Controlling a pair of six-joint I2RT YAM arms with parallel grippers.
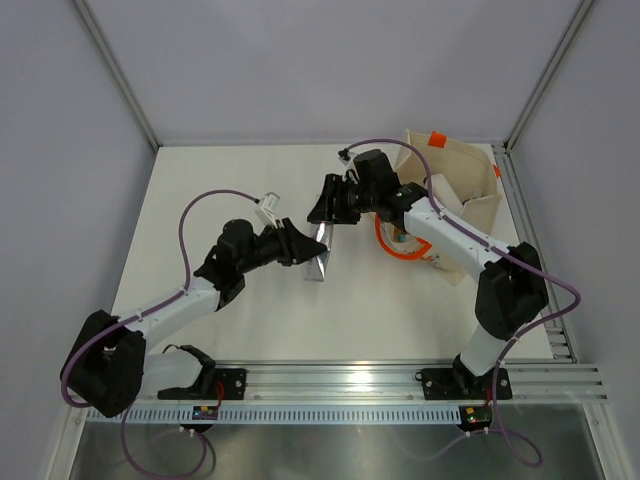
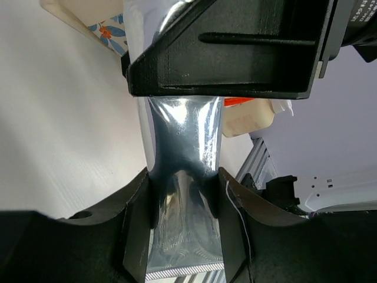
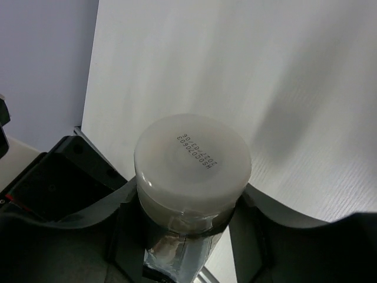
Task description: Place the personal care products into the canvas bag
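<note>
A silver tube (image 1: pixel 320 252) with a white cap (image 3: pixel 191 162) hangs above the table between the two grippers. My left gripper (image 1: pixel 300 246) is opening around its flat crimped end (image 2: pixel 185 236), and the foil is in between the fingers (image 2: pixel 136 236). My right gripper (image 1: pixel 328 206) comes from the bag side and is closing on the tube (image 3: pixel 177 253) just under the cap. The beige canvas bag (image 1: pixel 470 195) with orange handles (image 1: pixel 392 246) lies at the right, behind the right arm.
The right gripper's black body (image 2: pixel 235 47) fills the top of the left wrist view, with the bag's printed side (image 2: pixel 106 29) behind it. Grey walls (image 1: pixel 300 60) close the table's far and side edges. A metal rail (image 1: pixel 400 380) runs along the near edge.
</note>
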